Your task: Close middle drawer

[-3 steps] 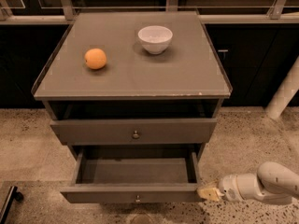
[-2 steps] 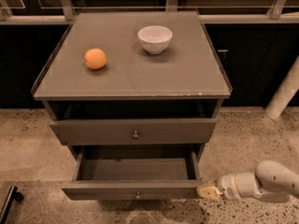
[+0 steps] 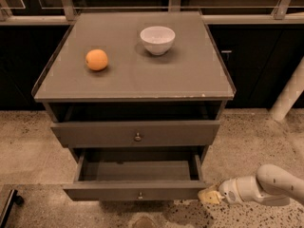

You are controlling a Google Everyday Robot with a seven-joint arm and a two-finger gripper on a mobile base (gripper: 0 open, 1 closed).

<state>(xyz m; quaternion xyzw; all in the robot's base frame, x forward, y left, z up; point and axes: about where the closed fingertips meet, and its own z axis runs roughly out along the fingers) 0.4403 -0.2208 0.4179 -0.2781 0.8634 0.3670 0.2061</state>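
While middle drawer (image 3: 109, 191) stood pulled well out of cabinet (image 3: 190, 80), gripper (image 3: 208, 195) sat low at right end of drawer front, at or against corner; whether it was shut or apart could not be told. One arm (image 3: 270, 186) reached in from right, just above speckled floor (image 3: 28, 151). Two drawers in view: upper drawer (image 3: 95, 134) with larger knob (image 3: 137, 137), middle one below with small knob (image 3: 140, 194) at centre. On cabinet top: one orange (image 3: 96, 60) at left, one white bowl (image 3: 157, 39) toward rear, well apart

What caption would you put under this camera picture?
Robot gripper at a front corner of the open middle drawer; orange and bowl on the cabinet.
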